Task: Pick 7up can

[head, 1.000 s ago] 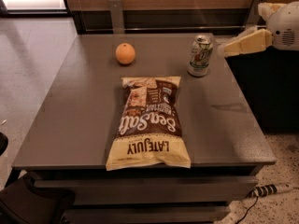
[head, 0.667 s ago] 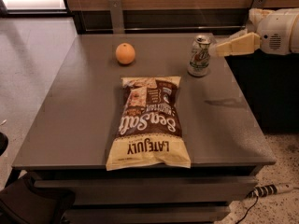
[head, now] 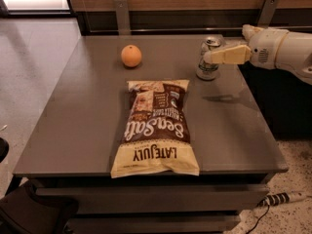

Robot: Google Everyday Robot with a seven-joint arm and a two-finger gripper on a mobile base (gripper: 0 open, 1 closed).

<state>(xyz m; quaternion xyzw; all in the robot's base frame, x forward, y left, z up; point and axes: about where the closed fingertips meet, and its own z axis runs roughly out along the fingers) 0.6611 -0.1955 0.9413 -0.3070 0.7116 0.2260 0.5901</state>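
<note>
The 7up can (head: 206, 68) stands upright on the grey table (head: 87, 116) near its far right side. It is whitish-silver with green markings and a silver top. My gripper (head: 210, 56) comes in from the right on a white arm. Its cream finger lies level across the can's upper half, with the tip reaching the can.
An orange (head: 131, 55) sits at the far left of the can. A brown and cream chip bag (head: 157, 125) lies flat in the middle, reaching toward the front edge. A wooden wall with metal brackets runs behind the table. A power strip (head: 282, 198) lies on the floor at the right.
My gripper has moved left from beside the table's right edge until its finger overlaps the can. The can, orange and bag have not moved.
</note>
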